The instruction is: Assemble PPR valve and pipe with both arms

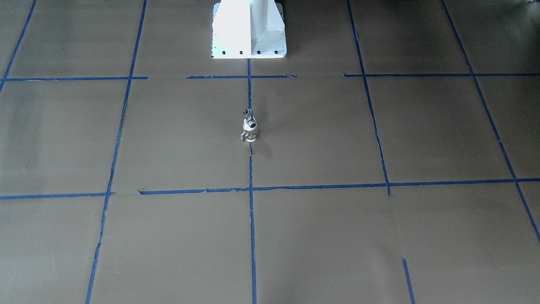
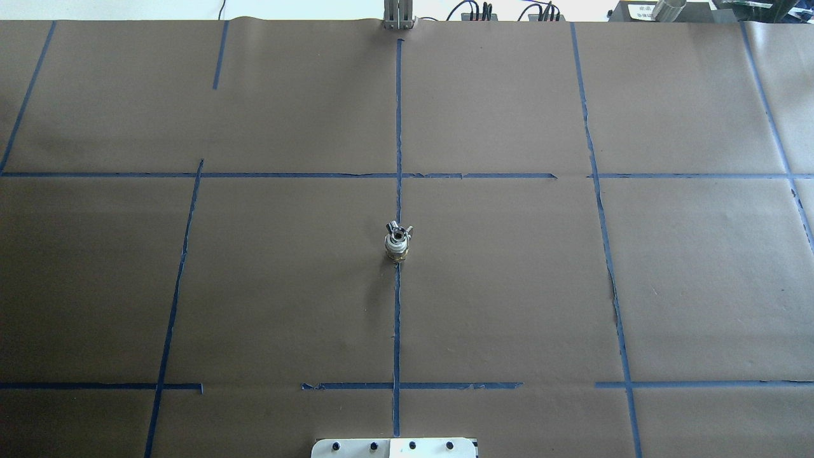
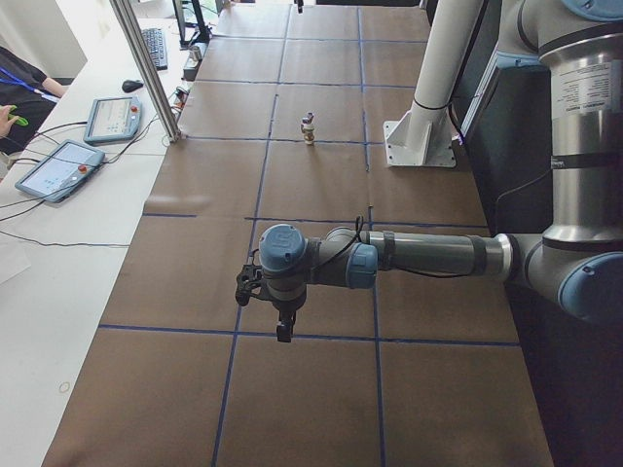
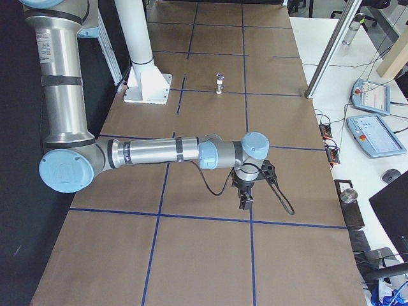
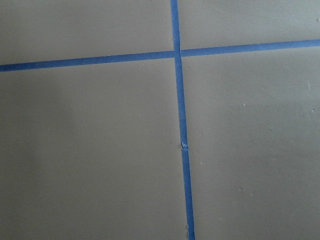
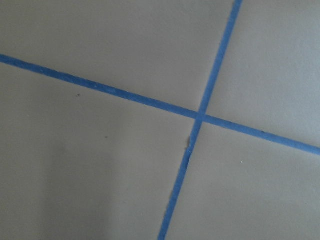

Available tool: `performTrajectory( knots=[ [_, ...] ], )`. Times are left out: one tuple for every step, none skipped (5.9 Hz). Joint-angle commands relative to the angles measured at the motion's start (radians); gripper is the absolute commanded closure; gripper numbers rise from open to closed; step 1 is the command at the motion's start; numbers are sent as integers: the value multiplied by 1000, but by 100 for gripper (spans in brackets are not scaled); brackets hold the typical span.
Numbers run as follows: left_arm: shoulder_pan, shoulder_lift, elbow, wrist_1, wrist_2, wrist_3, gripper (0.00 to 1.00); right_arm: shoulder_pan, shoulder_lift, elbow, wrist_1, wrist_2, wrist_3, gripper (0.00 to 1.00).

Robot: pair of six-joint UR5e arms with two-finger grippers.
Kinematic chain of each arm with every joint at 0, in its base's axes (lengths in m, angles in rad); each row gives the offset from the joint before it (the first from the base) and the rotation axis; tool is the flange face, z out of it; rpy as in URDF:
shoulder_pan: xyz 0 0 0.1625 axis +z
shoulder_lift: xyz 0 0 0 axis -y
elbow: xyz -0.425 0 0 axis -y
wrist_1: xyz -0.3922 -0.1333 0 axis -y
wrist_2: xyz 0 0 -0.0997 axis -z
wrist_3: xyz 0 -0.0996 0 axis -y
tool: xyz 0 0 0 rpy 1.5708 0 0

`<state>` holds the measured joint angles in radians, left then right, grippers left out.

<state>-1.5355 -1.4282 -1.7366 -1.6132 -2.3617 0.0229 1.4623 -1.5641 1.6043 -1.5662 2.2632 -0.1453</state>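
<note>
The PPR valve (image 1: 250, 133), with a brass middle and a small side lever, stands upright on the centre tape line of the table. The shiny chrome pipe (image 1: 247, 113) sits on top of it, joined to it. The pair also shows in the overhead view (image 2: 397, 243) and small in both side views (image 3: 309, 127) (image 4: 220, 83). My left gripper (image 3: 282, 331) hangs over the table far from the pair, toward the table's left end. My right gripper (image 4: 244, 203) hangs far from it, toward the right end. Both show only in side views, so I cannot tell if they are open or shut. Neither holds anything that I can see.
Brown paper with a grid of blue tape lines (image 2: 397, 318) covers the table. The white pedestal base (image 1: 249, 31) stands at the robot's edge. A metal post (image 3: 146, 68), tablets (image 3: 58, 167) and cables lie beyond the far edge. Both wrist views show only paper and tape crossings (image 5: 177, 52).
</note>
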Motion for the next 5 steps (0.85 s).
performTrajectory(
  knots=[
    [2,0,3,1,2,-1,0,29,-103,0,102,1,6,0],
    [6,2,-9,2,1,-1,0,29,-108,-1,107,1,7,0],
    [6,6,-9,1,-1,-1,0,29,-108,3,107,2,18,0],
    [6,6,-9,1,1,-1,0,29,-109,3,107,19,20,0],
    [6,6,-9,1,-1,-1,0,29,-109,2,109,42,20,0]
  ],
)
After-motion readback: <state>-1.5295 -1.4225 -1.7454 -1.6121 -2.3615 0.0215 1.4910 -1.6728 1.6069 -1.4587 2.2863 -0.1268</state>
